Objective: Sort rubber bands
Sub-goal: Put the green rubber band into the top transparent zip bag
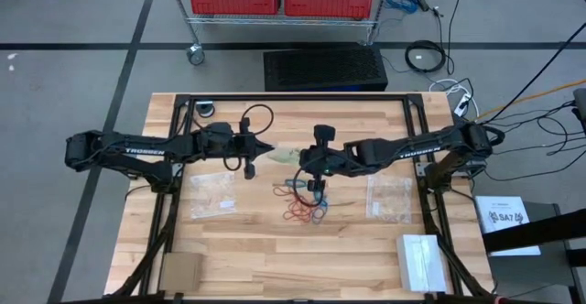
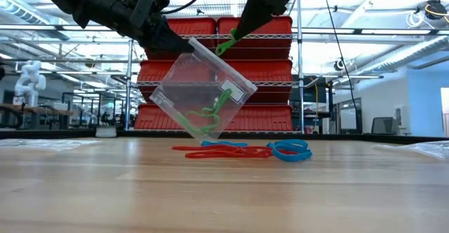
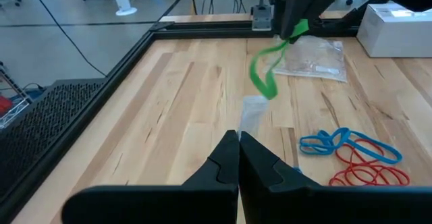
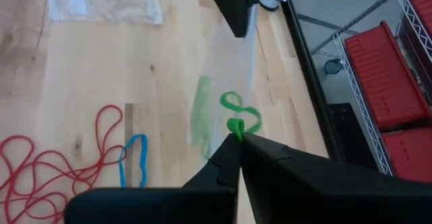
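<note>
Above the table's middle, the left gripper pinches a clear bag by its corner so it hangs open while the right gripper, closed on a green band, feeds it in; red bands and blue bands lie on the wood below.

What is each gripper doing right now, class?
Left gripper: closed on the clear bag, held above the table.
Right gripper: closed on a green band.

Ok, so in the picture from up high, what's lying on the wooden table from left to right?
Brown cardboard square → clear plastic zip bag → red rubber bands → second clear plastic bag → white box.
</note>
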